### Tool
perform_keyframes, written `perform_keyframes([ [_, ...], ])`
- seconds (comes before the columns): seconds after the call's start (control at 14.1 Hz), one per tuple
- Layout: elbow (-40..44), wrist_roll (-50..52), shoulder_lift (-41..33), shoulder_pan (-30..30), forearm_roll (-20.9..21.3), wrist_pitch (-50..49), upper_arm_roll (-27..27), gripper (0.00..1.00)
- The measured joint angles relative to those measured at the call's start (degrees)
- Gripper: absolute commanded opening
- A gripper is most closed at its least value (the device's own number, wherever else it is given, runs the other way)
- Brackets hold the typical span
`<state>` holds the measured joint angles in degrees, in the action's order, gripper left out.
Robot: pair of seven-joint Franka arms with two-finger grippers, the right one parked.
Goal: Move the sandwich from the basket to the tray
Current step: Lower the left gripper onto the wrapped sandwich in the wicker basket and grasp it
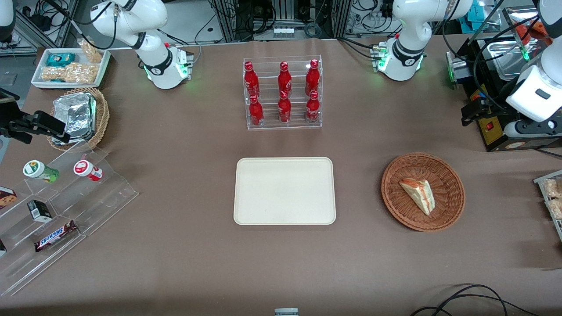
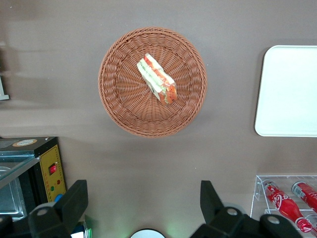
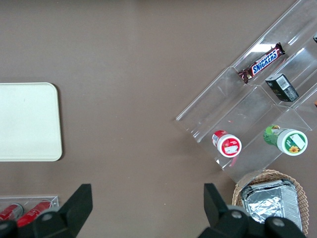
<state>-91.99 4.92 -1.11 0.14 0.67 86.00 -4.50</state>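
Brown bench; my end effector hangs wide and empty off to the side of the basket; sandwich looks soft, so I'd pinch its flat sides gently

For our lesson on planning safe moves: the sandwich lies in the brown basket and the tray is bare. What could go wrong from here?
1. The sandwich is a clear-wrapped wedge lying flat; it may slip or get squashed when pinched.
2. The basket looks light, so a low grasp might catch the weave and drag it.
3. The tool, open and high above the table, has a bottle rack near the tray; a wide swing could clip it.
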Motion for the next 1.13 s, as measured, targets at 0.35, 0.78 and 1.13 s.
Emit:
perform_keyframes([
  [0.35, 0.03, 0.0, 0.26, 0.0, -0.1, -0.07, 0.0, 1.0],
  [0.78, -0.01, 0.0, 0.91, -0.02, -0.1, -0.17, -0.04, 1.0],
  [1.13, -2.86, 0.05, 4.65, -0.02, -0.09, 1.16, 0.05, 1.0],
])
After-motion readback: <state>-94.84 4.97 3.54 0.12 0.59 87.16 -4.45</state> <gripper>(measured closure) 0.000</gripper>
